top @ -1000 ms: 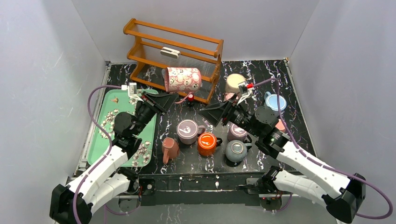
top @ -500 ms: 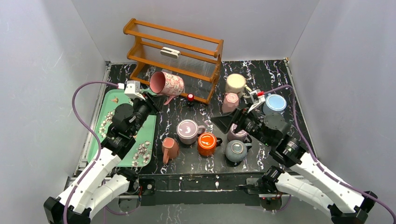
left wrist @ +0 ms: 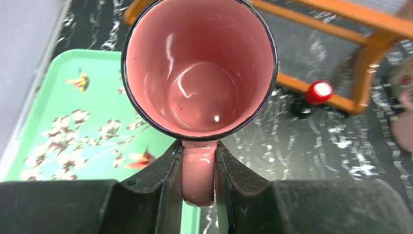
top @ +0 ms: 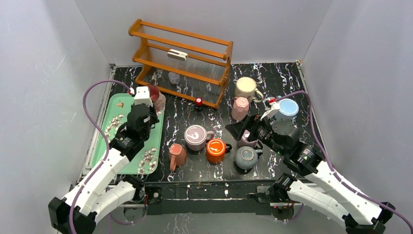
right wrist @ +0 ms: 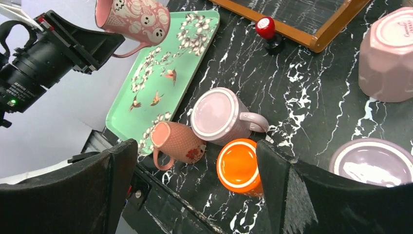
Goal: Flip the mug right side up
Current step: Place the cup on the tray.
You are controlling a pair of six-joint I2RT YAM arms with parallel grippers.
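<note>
Mug (left wrist: 199, 68) is held mouth-up directly ahead of the left gripper (left wrist: 198, 161), whose fingers are clamped on the handle alone. Beneath it lie the rim of the green tray (left wrist: 48, 92) and the dark table (left wrist: 292, 146). A slip could be caused by so narrow a hold: the cup might be swung about the pinched handle or, if set down astride the rim, tipped over. The right gripper (right wrist: 195, 146) is spread wide, with nothing held, well off to the side. The mug's base is hidden, so its height above the tray can perhaps only be guessed. The wooden rack (left wrist: 336, 13) is cut off.
</note>
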